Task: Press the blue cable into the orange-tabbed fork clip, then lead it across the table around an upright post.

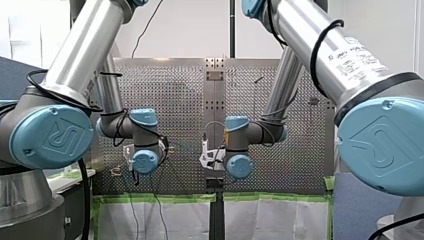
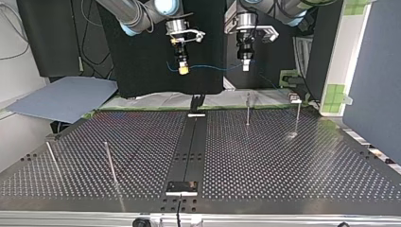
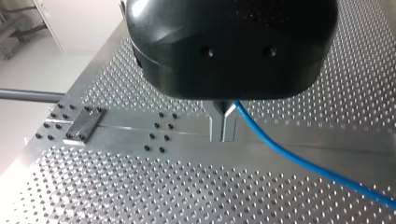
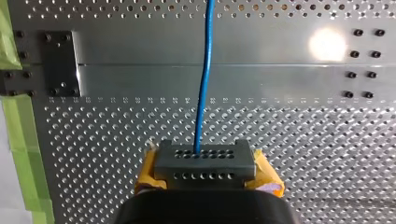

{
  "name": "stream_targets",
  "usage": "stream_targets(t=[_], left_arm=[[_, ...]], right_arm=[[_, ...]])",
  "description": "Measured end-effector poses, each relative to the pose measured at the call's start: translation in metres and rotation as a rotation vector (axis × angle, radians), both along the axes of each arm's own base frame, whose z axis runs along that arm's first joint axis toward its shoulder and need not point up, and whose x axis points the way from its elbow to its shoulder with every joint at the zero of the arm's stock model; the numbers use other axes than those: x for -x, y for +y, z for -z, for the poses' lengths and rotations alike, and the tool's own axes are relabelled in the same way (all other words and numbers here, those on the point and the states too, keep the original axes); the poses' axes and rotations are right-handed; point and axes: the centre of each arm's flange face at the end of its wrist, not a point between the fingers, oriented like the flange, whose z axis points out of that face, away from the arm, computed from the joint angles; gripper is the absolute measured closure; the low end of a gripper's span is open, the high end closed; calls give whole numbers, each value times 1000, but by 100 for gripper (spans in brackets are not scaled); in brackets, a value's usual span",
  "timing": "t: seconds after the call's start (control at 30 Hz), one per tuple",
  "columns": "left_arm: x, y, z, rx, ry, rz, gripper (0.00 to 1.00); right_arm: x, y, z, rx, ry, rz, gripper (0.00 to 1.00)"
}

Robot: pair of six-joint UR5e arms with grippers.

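The blue cable (image 2: 213, 67) hangs taut in the air between both grippers, above the table's far edge in the top view. My right gripper (image 2: 183, 70), with yellow pads, is shut on it at that view's left. My left gripper (image 2: 246, 66) is shut on it further right. In the left wrist view the metal fingers (image 3: 219, 126) pinch the cable (image 3: 299, 161), which runs off to one side over the table. In the right wrist view the cable (image 4: 205, 70) comes straight out from my right gripper (image 4: 201, 156). No forked clip stands below the cable; no orange tab shows.
Thin upright posts stand on the perforated table (image 2: 283, 170): two (image 2: 248, 109) (image 2: 297, 116) at the top view's far right, two (image 2: 110, 163) (image 2: 51, 158) at its near left. A small plate (image 2: 182, 187) sits on the centre rail near the front edge. Green tape (image 4: 18, 130) lines the table's edge.
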Motion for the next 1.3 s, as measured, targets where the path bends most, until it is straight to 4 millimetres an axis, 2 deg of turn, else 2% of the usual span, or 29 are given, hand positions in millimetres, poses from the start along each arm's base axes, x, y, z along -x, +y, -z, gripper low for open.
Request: stream_targets(t=[0.37,0.57,0.83,1.0,1.3], left_arm=[[-17,27,36,-41,62,-26,100],[-24,42,57,-79,112,-31,100],[-59,55,73,-66,93,-39,100],[-81,68,85,-34,90,-71,100],[-89,81,119,-40,149,-98,100]], right_arm=[[-7,-15,40,-28,3,3,100],[-7,-26,48,-34,1,9,100],[-4,-41,51,-34,2,12,100],[-3,-53,63,-47,15,15,100],[-4,-77,93,-100,60,36,100]])
